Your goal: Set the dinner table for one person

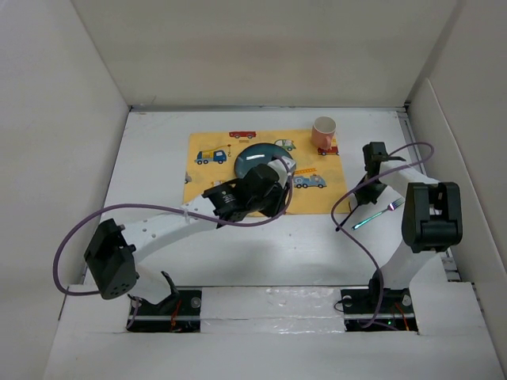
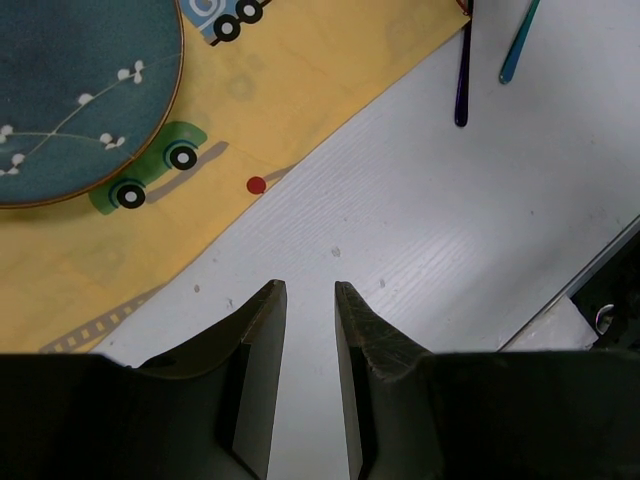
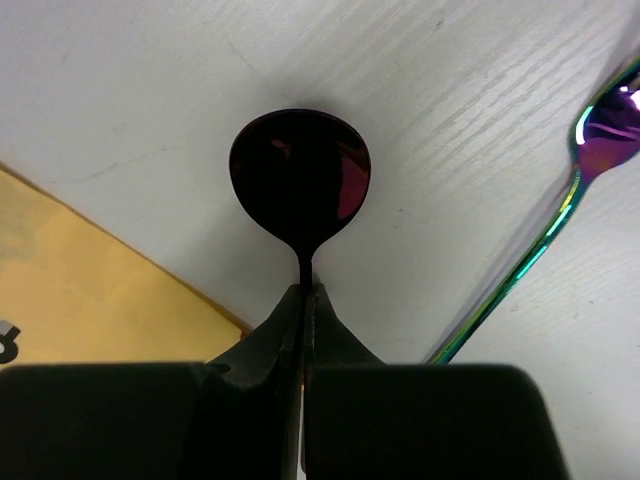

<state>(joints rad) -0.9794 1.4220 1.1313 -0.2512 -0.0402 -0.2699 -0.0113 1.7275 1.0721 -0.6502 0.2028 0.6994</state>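
Right wrist view shows the right fingers (image 3: 265,345) clenched on the thin neck of a dark spoon (image 3: 300,175). Its bowl juts out ahead of them over the white table (image 3: 150,80), just off a corner of the yellow placemat (image 3: 90,290). The spoon is probably being picked up from that spot to the right of the plate (image 1: 255,158), where an iridescent fork (image 3: 600,135) lies on the table beside it. Whether the spoon touches the table cannot be told. A pink cup (image 1: 323,131) stands upright on the placemat's far right corner. The left fingers (image 2: 262,340) are released, with a narrow gap between them and nothing in it. They hover over bare table just beside the placemat's edge, probably parked there out of the other arm's way.
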